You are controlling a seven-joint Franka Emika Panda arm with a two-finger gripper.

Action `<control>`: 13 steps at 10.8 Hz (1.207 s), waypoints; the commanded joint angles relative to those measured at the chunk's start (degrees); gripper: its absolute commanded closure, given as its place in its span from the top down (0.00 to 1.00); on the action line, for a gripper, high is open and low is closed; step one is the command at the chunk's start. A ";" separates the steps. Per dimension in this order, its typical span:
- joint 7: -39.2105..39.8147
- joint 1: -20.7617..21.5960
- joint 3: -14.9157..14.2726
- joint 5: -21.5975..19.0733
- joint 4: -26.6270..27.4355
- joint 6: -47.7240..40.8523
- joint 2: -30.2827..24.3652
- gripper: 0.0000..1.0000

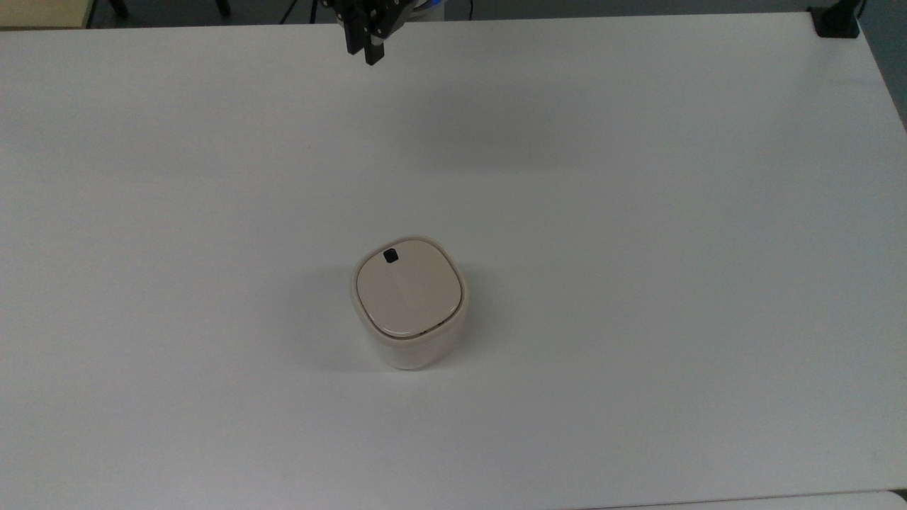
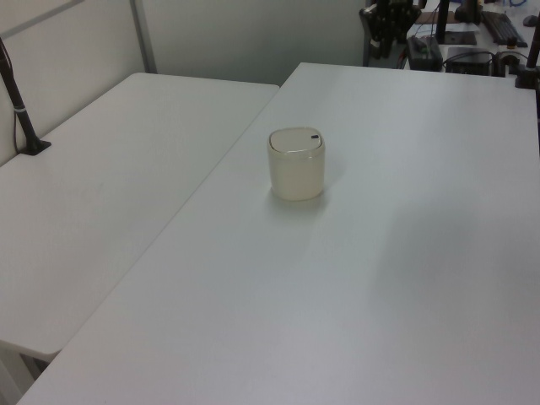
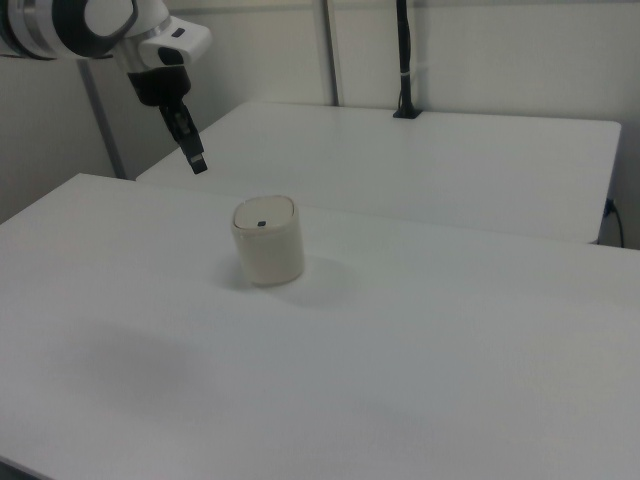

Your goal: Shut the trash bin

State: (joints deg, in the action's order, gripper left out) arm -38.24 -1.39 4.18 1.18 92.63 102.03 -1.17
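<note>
Top view: the trash bin (image 1: 409,304) stands upright near the middle of the white counter (image 1: 638,283), its beige lid (image 1: 409,287) lying flat and flush inside the cream rim, the small black latch button (image 1: 390,256) set near the lid's far edge. No brand, label or lettering can be read on the bin or the counter. The gripper (image 1: 368,53) hangs at the top view's upper edge, well apart from the bin, its black jaws pointing down and drawn close together with nothing between them. A black clamp base (image 1: 836,21) sits at the counter's far corner on the top view's right

Left view: the bin (image 2: 297,164) rests alone on the counter (image 2: 405,278), lid down, the dark button facing the far side. A second white counter (image 2: 110,186) adjoins on the left view's left, with a black post (image 2: 21,110) clamped at its edge. Dark equipment and stands (image 2: 447,34) crowd the background beyond the far edge

Right view: the white arm (image 3: 90,25) reaches in from the right view's upper left, and the gripper (image 3: 197,160) hangs in the air above the counter (image 3: 400,370), up and to the right view's left of the bin (image 3: 268,240), not touching it. The jaws appear together, empty. A black pole (image 3: 404,60) rises from the rear counter. No writing is legible on the arm
</note>
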 commanded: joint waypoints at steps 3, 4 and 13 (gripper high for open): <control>24.49 -1.97 2.42 -0.04 1.95 -3.15 -1.99 1.00; 28.01 1.45 -0.89 0.05 1.94 -3.33 -1.90 1.00; 29.81 5.88 -6.02 -0.03 0.19 -8.69 -2.17 1.00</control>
